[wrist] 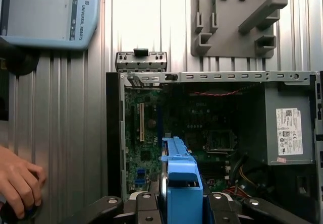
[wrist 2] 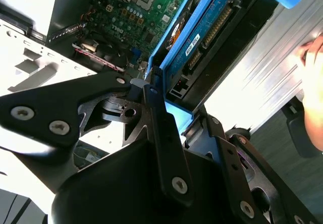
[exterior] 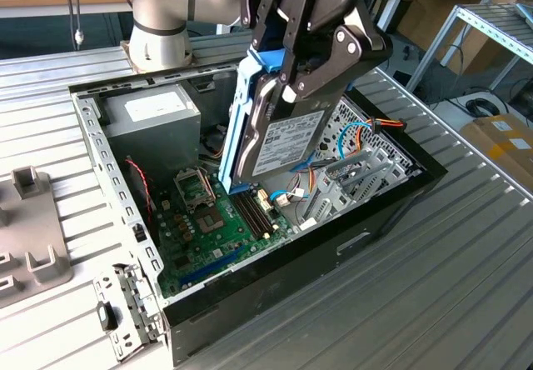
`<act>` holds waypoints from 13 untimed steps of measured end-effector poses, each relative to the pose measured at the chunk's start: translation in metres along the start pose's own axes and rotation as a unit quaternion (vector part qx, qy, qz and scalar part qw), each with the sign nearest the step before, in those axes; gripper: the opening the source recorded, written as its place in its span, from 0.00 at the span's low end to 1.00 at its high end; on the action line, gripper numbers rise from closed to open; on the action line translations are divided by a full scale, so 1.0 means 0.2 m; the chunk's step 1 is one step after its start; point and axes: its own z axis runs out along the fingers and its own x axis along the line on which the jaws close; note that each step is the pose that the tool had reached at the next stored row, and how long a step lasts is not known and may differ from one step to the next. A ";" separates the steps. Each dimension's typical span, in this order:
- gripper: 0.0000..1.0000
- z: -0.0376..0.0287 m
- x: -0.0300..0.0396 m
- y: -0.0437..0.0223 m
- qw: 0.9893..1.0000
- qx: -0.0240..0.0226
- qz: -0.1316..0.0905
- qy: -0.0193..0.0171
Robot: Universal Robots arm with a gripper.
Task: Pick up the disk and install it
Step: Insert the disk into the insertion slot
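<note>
The disk (exterior: 281, 141) is a grey metal drive with a white label in a light-blue carrier. It hangs upright and tilted over the open computer case (exterior: 375, 220), its lower end well above the motherboard (exterior: 208, 220). My gripper (exterior: 291, 82) is shut on the disk's upper part, with black fingers on both flat sides. The second wrist view looks along the disk (wrist 2: 202, 37) between the fingers (wrist 2: 164, 133). In the first wrist view the blue carrier's edge (wrist: 180, 183) stands between the finger links above the case.
A grey power supply (exterior: 154, 120) fills the case's far corner. A metal drive cage with cables (exterior: 358, 178) sits at the exterior view's right. A grey fixture (exterior: 33, 245) lies on the slatted table. A person's hand (wrist: 17, 183) rests beside the case, near a pendant (wrist: 45, 12).
</note>
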 end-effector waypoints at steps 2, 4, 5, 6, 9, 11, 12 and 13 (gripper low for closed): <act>0.37 0.000 0.002 -0.003 1.000 0.000 0.000 0.000; 0.37 0.000 0.004 -0.006 1.000 0.000 0.000 0.000; 0.37 0.000 0.005 -0.008 1.000 0.000 0.000 0.000; 0.37 0.000 0.006 -0.010 1.000 0.000 0.000 0.000; 0.37 0.000 0.010 -0.015 1.000 0.000 0.000 0.000; 0.37 0.000 0.011 -0.019 1.000 0.000 0.000 0.000; 0.37 0.000 0.012 -0.021 1.000 0.000 0.000 0.000; 0.37 0.000 0.014 -0.028 1.000 0.000 0.000 0.000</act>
